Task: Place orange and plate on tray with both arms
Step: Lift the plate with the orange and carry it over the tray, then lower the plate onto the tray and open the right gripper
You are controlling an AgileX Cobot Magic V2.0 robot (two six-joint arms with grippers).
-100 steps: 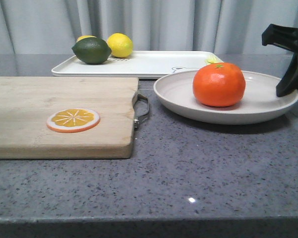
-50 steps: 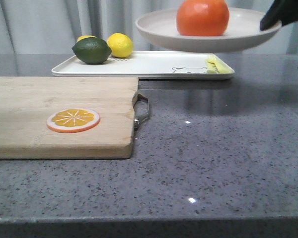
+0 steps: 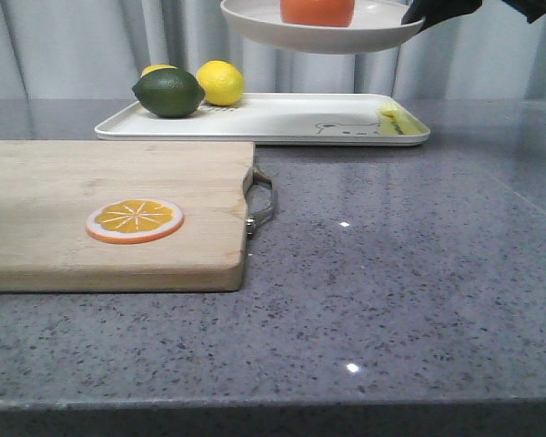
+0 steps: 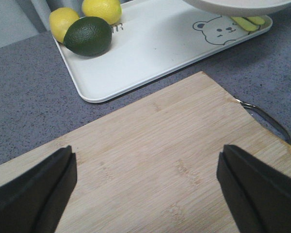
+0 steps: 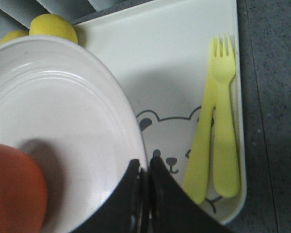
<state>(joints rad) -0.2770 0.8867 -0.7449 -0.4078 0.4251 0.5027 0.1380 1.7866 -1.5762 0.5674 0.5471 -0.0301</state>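
The off-white plate (image 3: 323, 35) hangs in the air above the white tray (image 3: 282, 118), with the orange (image 3: 317, 11) resting in it, partly cut off by the front view's top edge. My right gripper (image 3: 419, 15) is shut on the plate's right rim. In the right wrist view the gripper (image 5: 145, 167) pinches the plate (image 5: 63, 121) rim, the orange (image 5: 14, 194) sits near it, and the tray (image 5: 160, 73) with its bear drawing lies below. My left gripper (image 4: 145, 170) stands open over the wooden cutting board (image 4: 160, 155), holding nothing.
On the tray's left end lie a dark green lime (image 3: 168, 93) and two lemons (image 3: 219, 83); yellow cutlery (image 5: 218, 136) lies at its right end. An orange slice (image 3: 134, 219) sits on the cutting board (image 3: 109, 209), whose metal handle (image 3: 262, 202) points right.
The plate with the orange has risen further and shifted left, over the tray, carried by my right gripper. Earlier it rested on the table.
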